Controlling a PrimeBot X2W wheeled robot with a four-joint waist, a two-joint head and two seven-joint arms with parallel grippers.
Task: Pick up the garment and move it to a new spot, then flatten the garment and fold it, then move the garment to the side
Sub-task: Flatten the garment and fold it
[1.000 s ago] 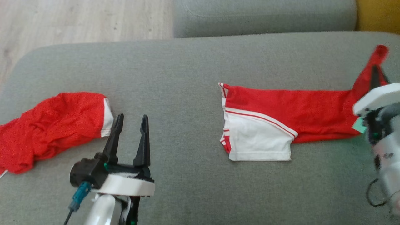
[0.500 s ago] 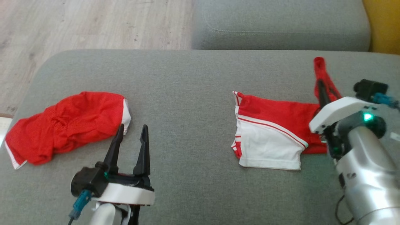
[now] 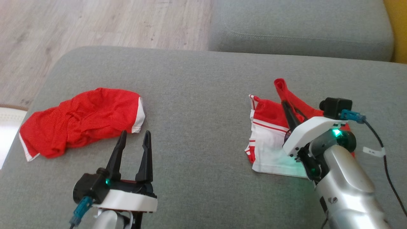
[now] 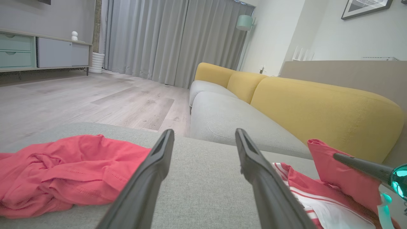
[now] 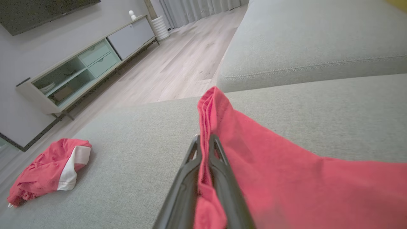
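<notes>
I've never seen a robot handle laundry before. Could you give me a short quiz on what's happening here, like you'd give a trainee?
1. What is the right gripper shut on? A) red fabric of the red-and-white garment; B) a towel; C) nothing.
2. True or false: the left gripper stands open and holds nothing.
3. Fill in: the crumpled red garment and the red-and-white one both lie on a grey ____.
Key: 1 A; 2 true; 3 cushion.
</notes>
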